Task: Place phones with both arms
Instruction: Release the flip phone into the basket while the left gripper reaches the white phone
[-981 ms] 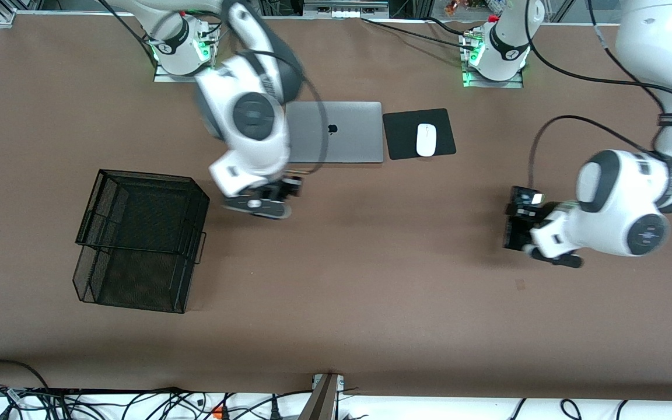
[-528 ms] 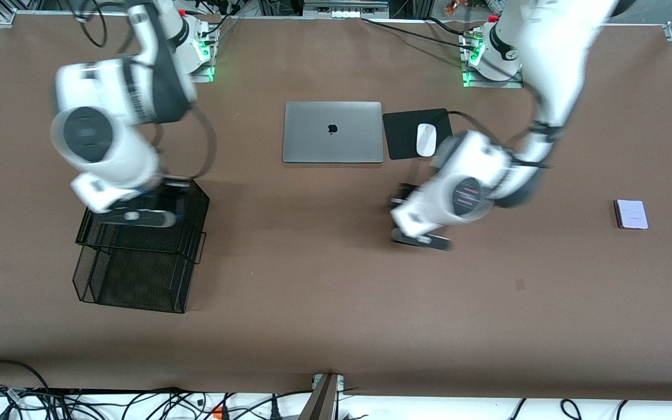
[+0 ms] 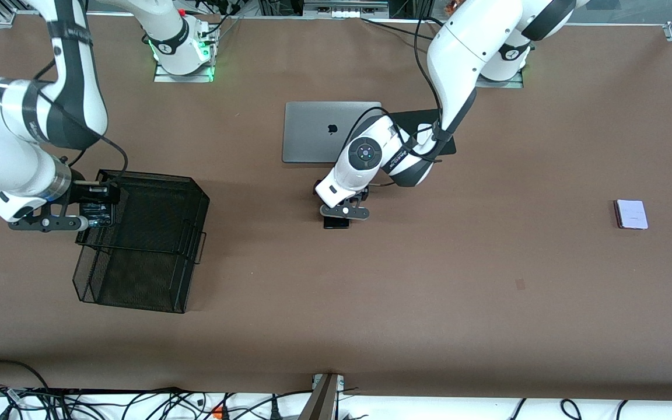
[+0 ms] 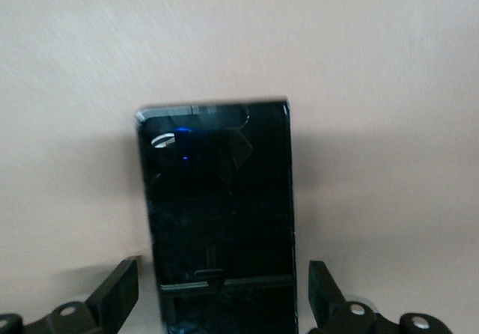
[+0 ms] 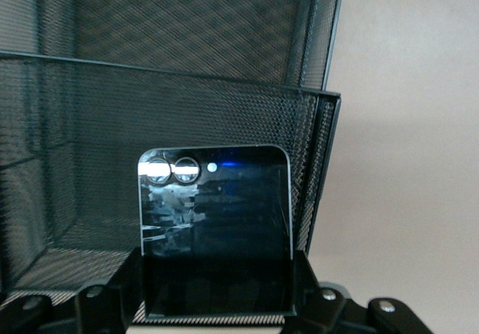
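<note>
My right gripper (image 3: pixel 92 211) is shut on the small squarish black phone (image 3: pixel 100 213) and holds it at the rim of the black mesh basket (image 3: pixel 155 178), on the side toward the right arm's end. The right wrist view shows this phone (image 5: pixel 215 214) upright between the pads, with the basket (image 5: pixel 187 87) just past it. My left gripper (image 3: pixel 345 212) is open over the long black slab (image 3: pixel 336 223), which lies on the table nearer the front camera than the laptop. In the left wrist view the slab (image 4: pixel 217 199) lies between the fingers (image 4: pixel 120 295), with gaps on both sides. The pale lavender-white phone (image 3: pixel 631 214) lies toward the left arm's end.
The closed grey laptop (image 3: pixel 315 131) lies at the table's middle, toward the robots' bases. A black mouse pad (image 3: pixel 448 146) beside it is partly covered by the left arm. Cables run along the table's front edge.
The right arm swung from beside the laptop to the basket's rim with the squarish black phone. The left arm moved from its end of the table to the middle, uncovering the lavender-white phone.
</note>
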